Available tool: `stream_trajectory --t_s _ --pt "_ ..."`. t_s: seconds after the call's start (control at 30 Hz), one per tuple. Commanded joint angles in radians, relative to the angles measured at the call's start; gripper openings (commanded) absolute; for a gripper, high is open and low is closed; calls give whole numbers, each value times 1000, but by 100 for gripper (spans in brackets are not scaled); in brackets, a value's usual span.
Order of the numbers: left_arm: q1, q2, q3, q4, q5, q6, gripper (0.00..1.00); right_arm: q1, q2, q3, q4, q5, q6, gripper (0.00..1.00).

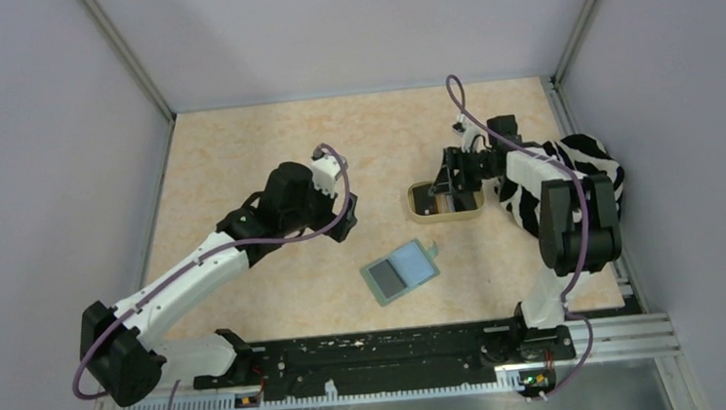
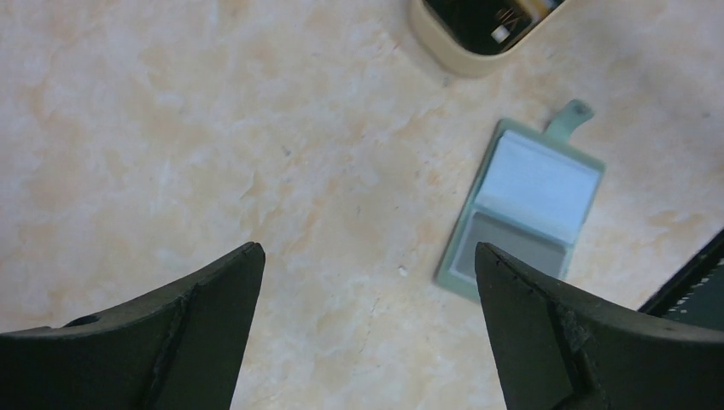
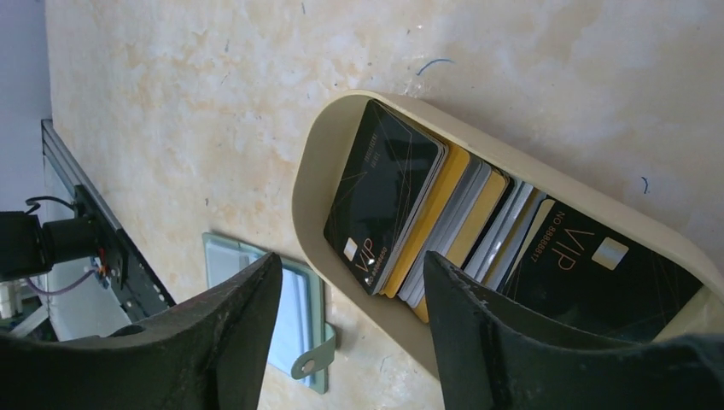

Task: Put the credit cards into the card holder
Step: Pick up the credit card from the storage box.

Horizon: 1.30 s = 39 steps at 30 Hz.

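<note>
The card holder [image 1: 401,272] lies open on the table, pale grey-green with a light blue inside and a dark pocket; it also shows in the left wrist view [image 2: 522,208] and the right wrist view [image 3: 294,320]. Several black and yellow-gold credit cards [image 3: 444,213] stand stacked on edge in the tan tray [image 1: 445,200]. My right gripper [image 1: 452,180] hovers over the tray, open and empty, its fingertips [image 3: 444,282] above the tray's near rim. My left gripper [image 1: 345,211] is open and empty, above bare table left of the card holder.
The tan tray [image 3: 320,171] sits just beyond the card holder. Grey walls close in the table on the left, back and right. A black rail [image 1: 390,352] runs along the near edge by the arm bases.
</note>
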Motion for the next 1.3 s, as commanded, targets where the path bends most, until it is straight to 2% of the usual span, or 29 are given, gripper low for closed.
stream_trajectory --t_s 0.0,0.17,0.63,1.27 --pt "7 29 -3 -81 -134 52 99 -3 29 39 31 -6 50 60" --pt "7 33 -1 -83 -137 53 99 -2 73 44 29 25 75 55" --pt "7 14 -6 -82 -148 58 99 7 123 31 63 -21 138 53" --pt "6 18 -7 -80 -147 58 99 7 129 -4 178 -234 266 49"
